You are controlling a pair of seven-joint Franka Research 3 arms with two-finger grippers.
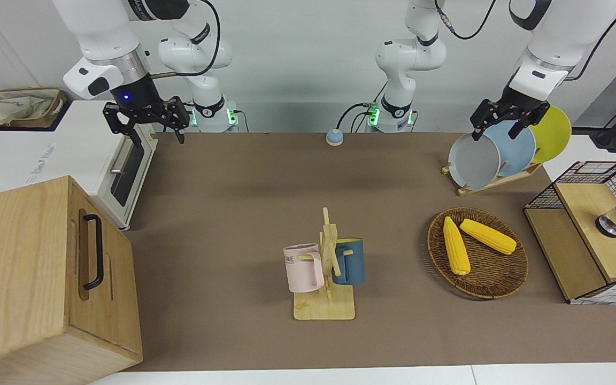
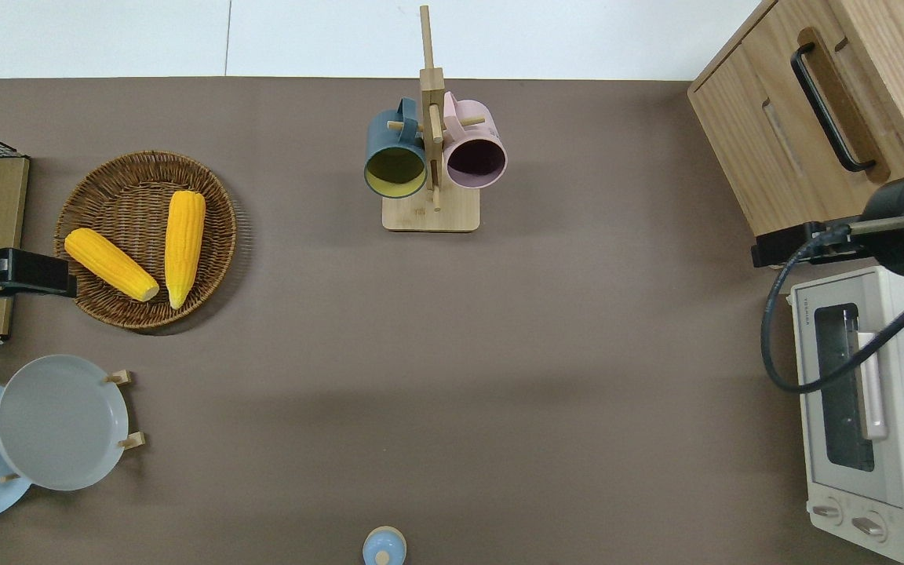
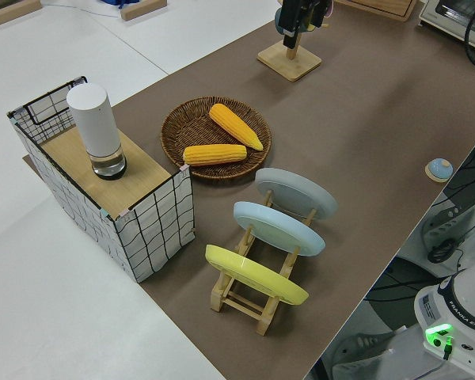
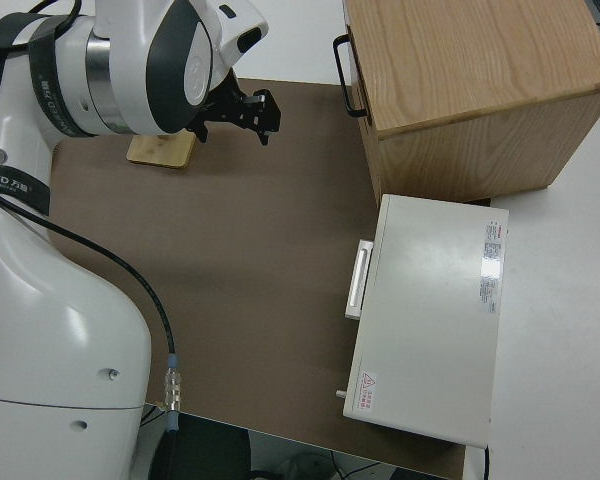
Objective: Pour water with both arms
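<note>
Front view is showing the right gripper and left gripper hanging raised at opposite ends of the surface, both spread open and holding nothing. Each should be descending squarely onto its own mug's body. The pink mug and blue mug are hanging empty on the wooden rack; the wicker basket is holding two corn cobs.

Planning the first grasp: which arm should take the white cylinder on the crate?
Left. The left gripper hangs open at the end with the white cylinder; the right gripper by the oven.
</note>
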